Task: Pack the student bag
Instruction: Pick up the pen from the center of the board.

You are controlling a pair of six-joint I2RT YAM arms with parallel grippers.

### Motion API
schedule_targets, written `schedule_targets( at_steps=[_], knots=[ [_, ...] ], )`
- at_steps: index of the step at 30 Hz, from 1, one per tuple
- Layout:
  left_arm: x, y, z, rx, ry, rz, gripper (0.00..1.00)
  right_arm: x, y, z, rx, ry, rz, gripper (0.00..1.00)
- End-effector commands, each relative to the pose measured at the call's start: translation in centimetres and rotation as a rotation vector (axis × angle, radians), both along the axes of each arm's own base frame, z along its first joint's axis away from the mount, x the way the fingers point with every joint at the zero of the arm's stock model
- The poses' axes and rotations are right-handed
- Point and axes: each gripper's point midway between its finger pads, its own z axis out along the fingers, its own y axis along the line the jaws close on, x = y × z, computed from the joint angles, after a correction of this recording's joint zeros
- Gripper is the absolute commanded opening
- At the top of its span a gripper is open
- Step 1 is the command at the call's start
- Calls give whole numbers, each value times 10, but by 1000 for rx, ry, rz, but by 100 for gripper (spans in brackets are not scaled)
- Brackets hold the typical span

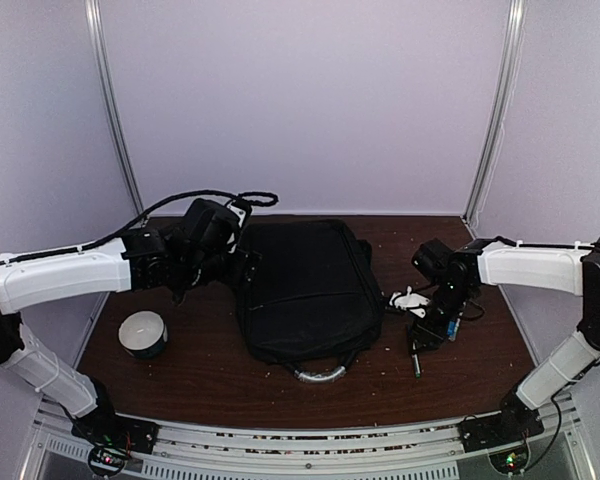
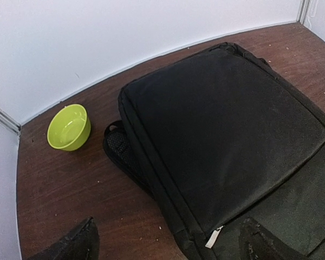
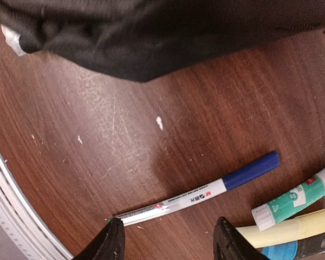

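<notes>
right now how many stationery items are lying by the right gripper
4, on the table beside the student bag: a blue-capped pen, a green-labelled tube, a yellow marker next to it, and a blue item cut off at the frame edge. More may be hidden.

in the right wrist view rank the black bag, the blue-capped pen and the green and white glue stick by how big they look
1. student bag: fills the top of the frame, cropped.
2. blue-capped pen: long, thin.
3. glue stick: shorter but thicker; cut off at the right edge, so unsure.

Black student bag [image 2: 227,141], green bowl [image 2: 69,127] beside it
</notes>
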Motion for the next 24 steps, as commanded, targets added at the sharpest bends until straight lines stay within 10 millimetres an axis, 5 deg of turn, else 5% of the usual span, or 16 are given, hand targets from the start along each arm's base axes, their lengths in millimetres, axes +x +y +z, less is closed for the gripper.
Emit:
schedule_targets(
  at_steps=[1, 7, 14, 24],
  knots=[
    [-4, 4, 4, -84, 58, 75, 92, 14, 7, 8, -27, -36, -44, 58],
    [1, 12, 0, -117, -33, 109, 91, 12, -5, -17, -167, -95, 43, 57],
    [2, 26, 24, -159, -116, 166, 91, 10, -19, -24, -265, -122, 90, 57],
    [6, 12, 36, -126, -108, 109, 90, 0, -17, -29, -242, -87, 86, 53]
  ],
)
